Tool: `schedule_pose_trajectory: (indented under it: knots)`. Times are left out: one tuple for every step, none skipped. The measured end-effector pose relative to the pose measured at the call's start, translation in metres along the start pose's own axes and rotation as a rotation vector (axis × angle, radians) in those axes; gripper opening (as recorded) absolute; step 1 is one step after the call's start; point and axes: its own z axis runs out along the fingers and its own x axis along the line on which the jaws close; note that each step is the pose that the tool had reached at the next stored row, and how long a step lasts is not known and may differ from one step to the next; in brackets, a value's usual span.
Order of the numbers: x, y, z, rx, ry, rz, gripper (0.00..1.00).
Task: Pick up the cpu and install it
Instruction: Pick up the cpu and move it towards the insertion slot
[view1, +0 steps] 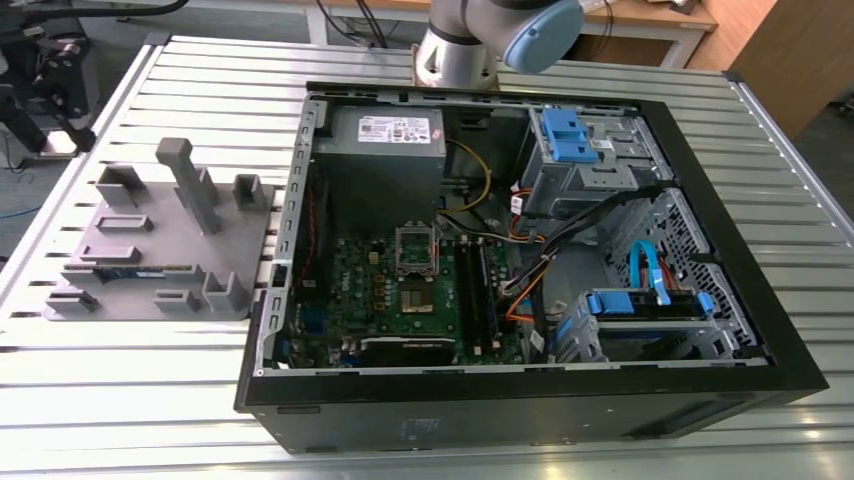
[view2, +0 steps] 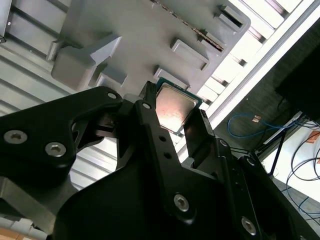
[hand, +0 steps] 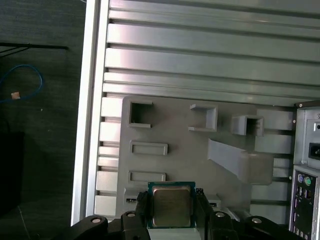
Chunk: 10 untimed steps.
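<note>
Exterior view overlooks case (view1: 534, 405) and tray (view1: 160, 235); wrist views peer past gripper (hand: 171, 205) at tray.

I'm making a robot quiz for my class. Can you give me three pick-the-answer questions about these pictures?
1. Where is the cpu?
A on the floor
B held by the gripper
C under the table

2. What colour is the holder tray?
A grey
B red
C yellow

3. How is the computer case?
A shut with a lid
B upside down
C open, insides showing

Answers:
1. B, both wrist views show the fingers clamped on its edges.
2. A, it is plain grey all over.
3. C, the exterior view shows its green board inside.
</note>
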Motion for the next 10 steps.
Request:
schedule_pose_trajectory:
  knots:
    - [-0.0022,-0.0001,0.0001,0.0000,-0.0001,0.000,0.47]
    - [-0.0043,-0.0002,0.0002,0.0000,-0.0001,0.000,0.47]
    - [-0.0064,-0.0003,0.0003,0.0000,-0.0001,0.000,0.47]
    - [-0.0086,-0.0005,0.0003,0.0000,0.0000,0.000,0.47]
    - [-0.0107,-0.0006,0.0004,0.0000,0.0000,0.000,0.47]
    - [-0.0128,-0.0007,0.0005,0.0000,0.0000,0.000,0.47]
    - [-0.0151,-0.0008,0.0006,0.0000,0.0000,0.000,0.47]
    - [-0.0173,-0.0009,0.0008,-0.0001,-0.0002,0.000,0.47]
    - [-0.0194,-0.0011,0.0008,-0.0001,-0.0001,0.000,0.47]
    - [-0.0216,-0.0012,0.0010,0.0000,-0.0001,0.000,0.47]
